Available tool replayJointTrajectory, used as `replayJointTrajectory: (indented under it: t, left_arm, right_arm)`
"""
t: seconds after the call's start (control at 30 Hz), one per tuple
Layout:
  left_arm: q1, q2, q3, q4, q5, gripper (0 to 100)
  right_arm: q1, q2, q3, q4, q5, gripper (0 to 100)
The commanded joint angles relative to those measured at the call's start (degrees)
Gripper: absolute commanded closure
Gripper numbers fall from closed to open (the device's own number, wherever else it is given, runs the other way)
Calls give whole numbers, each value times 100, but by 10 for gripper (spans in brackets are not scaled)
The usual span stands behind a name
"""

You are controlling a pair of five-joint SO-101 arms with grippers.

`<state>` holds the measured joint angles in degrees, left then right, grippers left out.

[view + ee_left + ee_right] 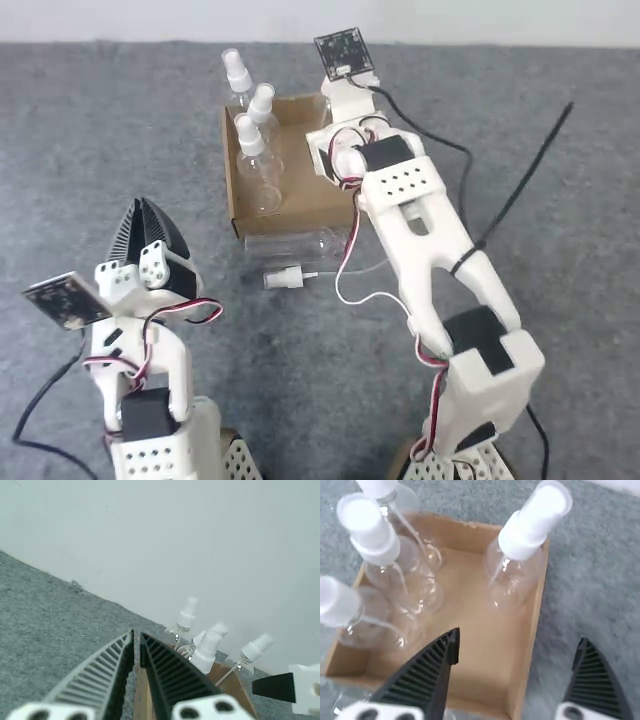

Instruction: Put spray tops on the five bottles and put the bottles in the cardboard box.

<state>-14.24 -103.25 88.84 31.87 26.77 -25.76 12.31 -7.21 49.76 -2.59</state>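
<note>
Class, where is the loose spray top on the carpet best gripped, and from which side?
Probably grip the spray top by its white head, from above, fingers across its width: it lies flat on its side, and its tube looks too thin.

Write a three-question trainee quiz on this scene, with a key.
1. True or false: the right gripper is open above the cardboard box.
2. How many bottles with spray tops stand in the box? A: two. B: four. C: five.
3. Fill in: the loose spray top lies outside the box, beside an uncapped ____ lying on its side.
Key: 1 true; 2 B; 3 bottle.
</note>
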Motion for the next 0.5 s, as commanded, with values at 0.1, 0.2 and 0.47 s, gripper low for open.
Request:
replayJointTrajectory:
  t: [0.1, 0.2, 0.47]
  left_arm:
    - [-18, -9, -57, -176, 0, 985]
    - [-26, -9, -57, -176, 0, 985]
    - [18, -18, -127, -352, 0, 986]
  right_arm:
    - [-4, -971, -325, 875, -158, 691]
    - [-48, -1182, -325, 1165, -396, 692]
    - [-514, -1587, -325, 1771, -440, 701]
